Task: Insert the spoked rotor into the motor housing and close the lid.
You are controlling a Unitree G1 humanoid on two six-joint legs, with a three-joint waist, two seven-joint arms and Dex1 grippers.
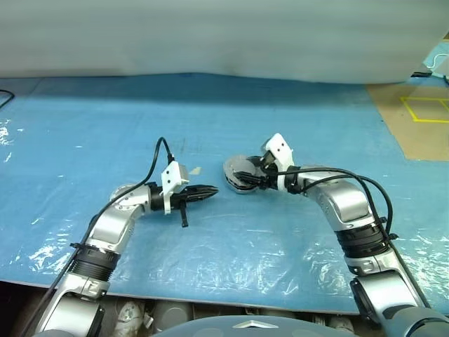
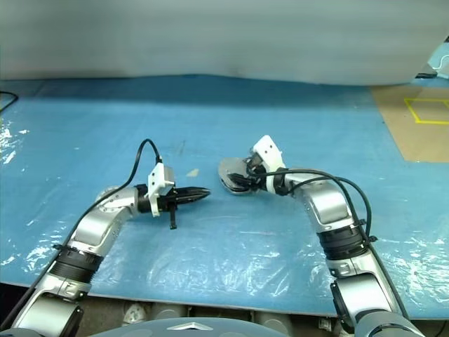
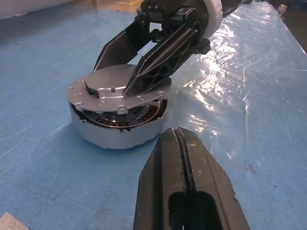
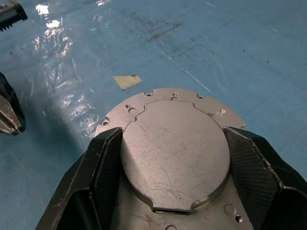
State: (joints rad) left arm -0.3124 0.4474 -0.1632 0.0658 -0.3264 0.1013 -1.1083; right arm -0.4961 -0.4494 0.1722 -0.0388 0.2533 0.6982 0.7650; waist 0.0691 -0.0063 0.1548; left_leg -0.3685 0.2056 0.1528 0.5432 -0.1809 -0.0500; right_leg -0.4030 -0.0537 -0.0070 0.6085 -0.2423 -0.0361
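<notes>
The motor housing [image 3: 115, 136], a short silver cylinder, stands on the blue sheet, with copper windings showing in a gap under its raised lid [image 4: 175, 153]. The lid sits slightly ajar on top. My right gripper [image 1: 242, 177] reaches over it from the right, its two fingers against both sides of the lid's raised round disc. My left gripper [image 1: 210, 191] hangs just left of the housing, shut and empty, pointing at it. The spoked rotor is hidden.
A blue plastic-covered sheet [image 1: 105, 126] spans the table. A small tan scrap [image 1: 196, 170] lies just left of the housing. A white wall [image 1: 210, 35] closes the back. Brown board with yellow tape [image 1: 421, 126] sits far right. The table's front edge [image 1: 210, 298] is close.
</notes>
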